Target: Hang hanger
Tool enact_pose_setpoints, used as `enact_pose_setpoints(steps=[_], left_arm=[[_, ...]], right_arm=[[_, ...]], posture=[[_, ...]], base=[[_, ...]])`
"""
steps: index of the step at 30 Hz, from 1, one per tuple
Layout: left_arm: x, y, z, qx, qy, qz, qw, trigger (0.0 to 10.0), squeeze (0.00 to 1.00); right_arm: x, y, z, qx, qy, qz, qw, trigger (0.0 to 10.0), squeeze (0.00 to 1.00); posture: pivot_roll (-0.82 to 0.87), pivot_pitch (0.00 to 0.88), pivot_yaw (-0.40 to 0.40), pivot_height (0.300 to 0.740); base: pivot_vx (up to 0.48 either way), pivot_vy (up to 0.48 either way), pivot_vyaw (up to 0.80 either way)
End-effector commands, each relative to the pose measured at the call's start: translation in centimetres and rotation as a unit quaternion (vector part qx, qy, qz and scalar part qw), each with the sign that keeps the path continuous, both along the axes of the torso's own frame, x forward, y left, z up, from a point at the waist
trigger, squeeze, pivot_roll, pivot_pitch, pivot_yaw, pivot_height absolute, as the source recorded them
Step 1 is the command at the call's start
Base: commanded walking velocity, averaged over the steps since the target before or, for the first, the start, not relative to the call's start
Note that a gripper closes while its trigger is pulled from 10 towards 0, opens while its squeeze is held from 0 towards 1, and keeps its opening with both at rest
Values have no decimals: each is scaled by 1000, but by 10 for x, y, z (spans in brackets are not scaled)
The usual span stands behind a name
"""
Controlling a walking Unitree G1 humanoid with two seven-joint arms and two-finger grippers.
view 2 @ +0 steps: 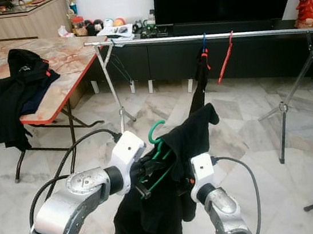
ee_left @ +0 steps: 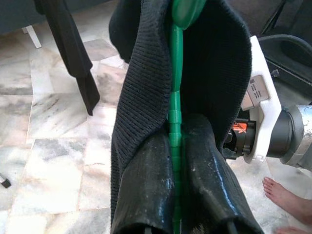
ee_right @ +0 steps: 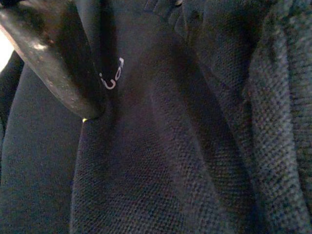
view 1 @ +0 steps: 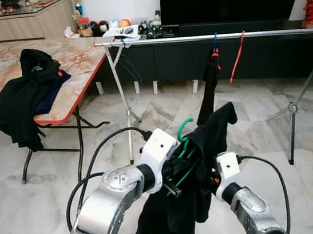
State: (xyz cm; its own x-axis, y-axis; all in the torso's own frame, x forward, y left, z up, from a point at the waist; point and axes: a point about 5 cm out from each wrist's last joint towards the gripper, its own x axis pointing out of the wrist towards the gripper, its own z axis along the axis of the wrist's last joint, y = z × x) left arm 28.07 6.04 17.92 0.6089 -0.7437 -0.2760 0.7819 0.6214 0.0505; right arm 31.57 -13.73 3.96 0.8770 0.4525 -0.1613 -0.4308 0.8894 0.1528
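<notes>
A green hanger (view 1: 184,128) with a black garment (view 1: 174,207) draped over it is held up low in front of me. My left gripper (ee_left: 175,165) is shut on the hanger's green stem, and the knit cloth wraps around both black fingers (ee_left: 146,190). My right gripper (view 1: 214,180) is buried in the same garment from the right side, and its wrist view is close against dark cloth (ee_right: 170,136). The silver drying rail (view 1: 261,32) runs across ahead, well above and beyond the hanger hook.
On the rail hang a black garment (view 1: 209,81) on a blue hanger (view 1: 214,41) and a bare red hanger (view 1: 237,57). Rack legs (view 1: 122,98) stand on the marble floor. A table (view 1: 79,58) with dark clothes (view 1: 26,93) is at the left. A person's bare foot (ee_left: 285,195) is nearby.
</notes>
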Motion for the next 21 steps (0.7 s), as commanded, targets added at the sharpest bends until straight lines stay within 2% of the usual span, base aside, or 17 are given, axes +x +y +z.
enact_pose_setpoints(steps=[1,4,5,6,7,8,11,13,14,16,21], left_arm=[[-4,-2,5,-6,-10,-12,1000,10000,0],[-5,-1,4,-4,-8,-12,1000,10000,0],[-5,-1,3,-3,-7,-11,1000,10000,0],[-5,1,1,1,-5,-8,1000,10000,0],[-5,2,0,3,-4,-7,1000,10000,0],[-4,3,-1,4,-4,-1,1000,10000,0],[1,9,-2,7,-9,28,1000,10000,0],[11,16,-2,6,-15,71,997,10000,0],[11,16,-2,6,-15,71,997,10000,0],[18,21,-1,-4,-19,107,994,10000,0],[17,23,-2,-6,-15,105,994,10000,0]], right_arm=[[3,-1,3,5,-6,-9,1000,0,0],[2,-2,2,3,-5,-12,1000,0,0],[2,-2,2,-1,-5,-14,1000,431,0],[1,-4,0,-7,-1,-22,1000,6353,0],[0,-4,-1,-9,1,-25,1000,6353,0],[-1,-5,-4,-10,7,-30,999,10000,0],[-8,-7,-11,-13,19,-32,999,10000,0],[-18,-6,-22,-18,39,-16,999,10000,0],[-18,-6,-22,-18,39,-16,999,10000,0],[-28,-6,-32,-22,57,2,998,10000,0],[-36,-8,-39,-35,70,14,997,10000,0]], posture=[[198,19,-41,740],[198,19,-41,740],[196,22,-41,740],[196,22,-41,740],[196,22,-41,740],[195,24,-41,740],[193,24,-41,740],[193,24,-41,740],[193,24,-41,740],[189,26,-39,740],[186,26,-39,740]], base=[[0,0,0],[0,0,0],[0,0,0],[0,0,0],[0,0,0],[0,0,0],[0,0,0],[0,0,0],[0,0,0],[0,0,0],[0,0,0]])
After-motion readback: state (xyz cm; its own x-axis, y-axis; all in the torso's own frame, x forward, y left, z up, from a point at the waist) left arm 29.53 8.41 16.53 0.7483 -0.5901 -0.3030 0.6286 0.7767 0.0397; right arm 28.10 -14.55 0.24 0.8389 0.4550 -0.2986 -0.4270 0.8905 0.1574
